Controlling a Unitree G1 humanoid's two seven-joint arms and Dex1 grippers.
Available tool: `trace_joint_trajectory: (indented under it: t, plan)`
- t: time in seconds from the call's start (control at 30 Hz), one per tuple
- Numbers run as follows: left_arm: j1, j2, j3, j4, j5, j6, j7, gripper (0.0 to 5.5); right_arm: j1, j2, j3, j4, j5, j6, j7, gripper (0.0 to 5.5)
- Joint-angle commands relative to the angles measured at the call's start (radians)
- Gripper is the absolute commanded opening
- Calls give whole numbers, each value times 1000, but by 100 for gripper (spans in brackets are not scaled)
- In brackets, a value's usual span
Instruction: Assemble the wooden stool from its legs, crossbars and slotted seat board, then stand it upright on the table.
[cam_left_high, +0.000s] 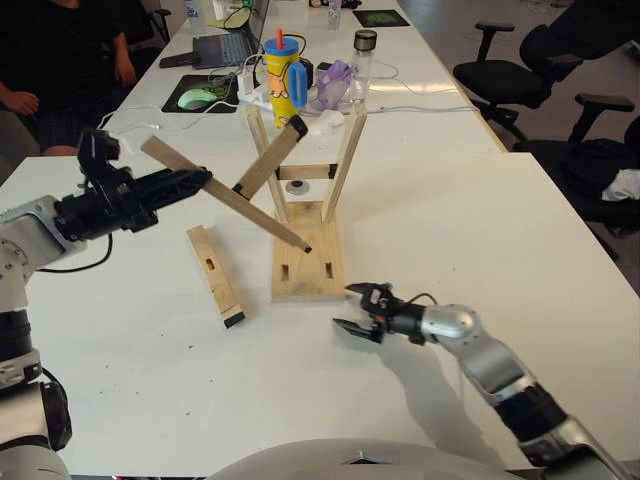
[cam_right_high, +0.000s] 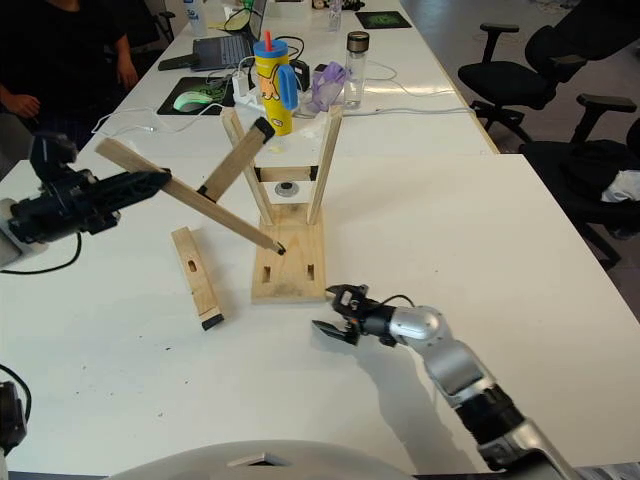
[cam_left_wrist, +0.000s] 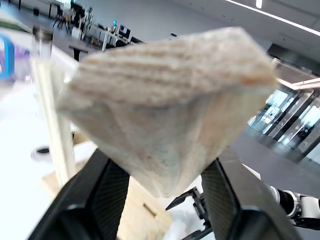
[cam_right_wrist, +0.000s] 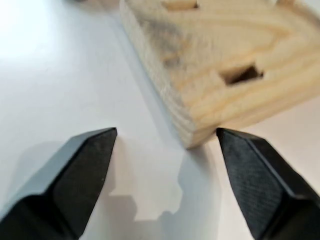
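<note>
The slotted seat board (cam_left_high: 305, 285) lies flat on the white table, with two upright legs (cam_left_high: 347, 160) joined by a crossbar (cam_left_high: 305, 172) standing at its far end. My left gripper (cam_left_high: 195, 182) is shut on a long wooden leg (cam_left_high: 255, 212) held at a slant. That leg's lower tip hangs over the board, and a second bar (cam_left_high: 272, 158) branches up from it. The leg's upper end (cam_left_wrist: 165, 110) sticks out past my left fingers (cam_left_wrist: 100, 200). A loose slotted leg (cam_left_high: 215, 272) lies left of the board. My right gripper (cam_left_high: 352, 310) is open, just off the board's near corner (cam_right_wrist: 225, 65).
A yellow cup (cam_left_high: 282, 80), a clear bottle (cam_left_high: 362, 62), a laptop (cam_left_high: 225, 45) and a green mouse (cam_left_high: 200, 97) crowd the table behind the stool. Office chairs (cam_left_high: 520, 70) stand at the right. Bare table lies in front and to the right.
</note>
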Motion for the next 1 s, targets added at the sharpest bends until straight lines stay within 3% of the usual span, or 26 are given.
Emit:
trace_joint_trajectory:
  t: [0.03,0.53,0.67,0.8,0.9,1.0]
  plan:
    - [8,6,0,-6,37,-13,-28,201,-14,51,-13,136,-62,15,-74,370]
    - [76,-73,-52,-82,210,-140,21,201,-48,-55,-149,149,-34,7,18,370]
    - [48,-91,-100,-76,296,-233,11,201,-48,87,-325,-49,264,192,-3,305]
    - [-19,-80,-197,-24,395,-313,-67,201,-60,226,-379,-115,347,305,-144,255]
    - [-106,-76,-280,44,473,-373,-152,201,-72,311,-358,-68,298,322,-261,255]
    - [-191,-75,-357,116,554,-435,-244,201,-69,326,-252,-15,185,349,-316,255]
